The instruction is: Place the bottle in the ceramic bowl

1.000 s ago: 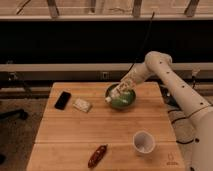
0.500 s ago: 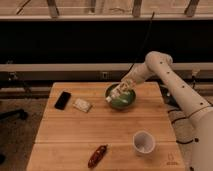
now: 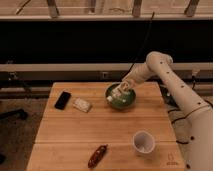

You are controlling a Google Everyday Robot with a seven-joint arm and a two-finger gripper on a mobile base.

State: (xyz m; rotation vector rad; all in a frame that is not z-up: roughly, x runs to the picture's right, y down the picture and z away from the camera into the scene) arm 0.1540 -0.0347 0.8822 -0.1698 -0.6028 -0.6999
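Observation:
The dark green glossy ceramic bowl [image 3: 121, 101] sits on the wooden table [image 3: 100, 130] at its far middle-right. My gripper [image 3: 120, 92] reaches down from the right on the white arm [image 3: 160, 67] and hangs just over the bowl's inside, at its left half. A small whitish bottle [image 3: 113, 96] shows at the gripper's tip, low inside the bowl near its left rim. I cannot make out whether the bottle rests on the bowl or hangs in the gripper.
A black phone [image 3: 62, 100] and a flat whitish packet [image 3: 82, 104] lie left of the bowl. A white cup [image 3: 143, 142] stands at the front right. A dark red oblong object [image 3: 97, 155] lies at the front middle.

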